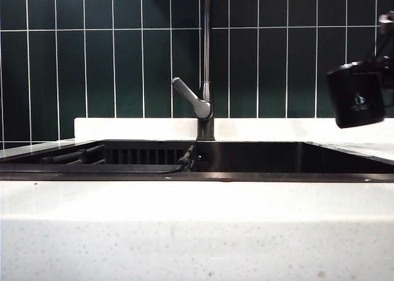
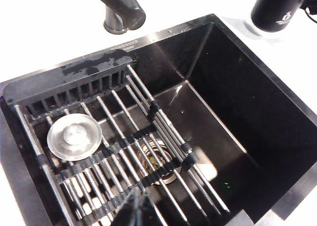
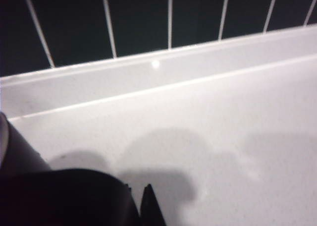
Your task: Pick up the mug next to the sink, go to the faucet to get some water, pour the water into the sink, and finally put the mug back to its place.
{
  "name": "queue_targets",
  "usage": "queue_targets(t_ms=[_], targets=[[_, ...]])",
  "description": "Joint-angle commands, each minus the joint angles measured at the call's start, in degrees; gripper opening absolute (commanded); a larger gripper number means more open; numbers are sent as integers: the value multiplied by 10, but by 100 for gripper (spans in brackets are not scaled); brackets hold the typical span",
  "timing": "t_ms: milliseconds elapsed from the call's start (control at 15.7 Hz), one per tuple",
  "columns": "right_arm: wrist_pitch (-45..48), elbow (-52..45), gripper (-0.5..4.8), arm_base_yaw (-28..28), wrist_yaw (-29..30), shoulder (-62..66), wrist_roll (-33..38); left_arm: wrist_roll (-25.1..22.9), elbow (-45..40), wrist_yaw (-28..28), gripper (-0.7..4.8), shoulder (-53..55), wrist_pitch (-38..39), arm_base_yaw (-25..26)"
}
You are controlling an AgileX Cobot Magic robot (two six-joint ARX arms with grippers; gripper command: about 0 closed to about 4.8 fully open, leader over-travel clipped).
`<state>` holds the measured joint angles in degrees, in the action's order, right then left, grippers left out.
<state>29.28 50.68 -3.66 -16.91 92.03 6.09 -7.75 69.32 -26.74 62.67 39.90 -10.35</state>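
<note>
Sink (image 2: 237,112) with slatted rack (image 2: 124,151) sits below the left hand (image 2: 133,208), fingers together, empty. Faucet (image 1: 206,59) stands beyond it. Right hand (image 3: 141,201) clamped on the mug (image 1: 357,96), tilted, above the table (image 3: 223,137).

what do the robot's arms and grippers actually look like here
Little shows. The left gripper, above the sink, is just a dark, blurred pointed tip. The right gripper, by the mug at the exterior view's right edge, has matte black fingers with pointed tips, plus grey-black hardware and a thin dark cable. No markings are visible.
</note>
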Motion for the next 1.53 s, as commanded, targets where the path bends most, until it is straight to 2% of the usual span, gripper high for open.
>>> queue_targets(t_ms=[64, 255, 447, 574, 638, 766, 893, 1212, 1276, 1340, 1404, 1531], targets=[[15, -1, -1, -4, 26, -7, 19, -4, 1, 0, -6, -3, -3, 0], [-5, -1, -1, -2, 39, -5, 41, -6, 1, 0, -6, -2, -3, 0], [-36, -1, -1, -3, 6, -1, 48, -6, 1, 0, -6, -3, 1, 0], [-57, -1, 0, -3, 25, 11, 49, -6, 1, 0, -6, -3, 2, 0], [-69, -2, 23, -3, 37, 13, 49, -6, 1, -1, -6, -3, 4, 0], [-77, -2, 122, -3, 37, 12, 49, -9, 1, -1, -6, -3, 8, 0], [-121, 0, 185, -3, 37, 4, 48, -9, 1, -3, -6, -3, 8, 0], [-189, -1, 173, -3, 38, -37, 42, -10, 1, -4, -6, -3, 10, 0], [-203, -1, 163, -3, 38, -49, 42, -15, 1, -4, -6, -3, 13, 0], [-228, -1, 112, -3, 38, -71, 38, -19, 1, -2, -6, -3, 19, 0], [-235, -1, 83, -3, 38, -87, 19, -20, 1, -2, -6, -4, 24, 0], [-240, -1, 83, -2, 38, -124, -17, -42, 1, -3, -5, -5, 40, 0]])
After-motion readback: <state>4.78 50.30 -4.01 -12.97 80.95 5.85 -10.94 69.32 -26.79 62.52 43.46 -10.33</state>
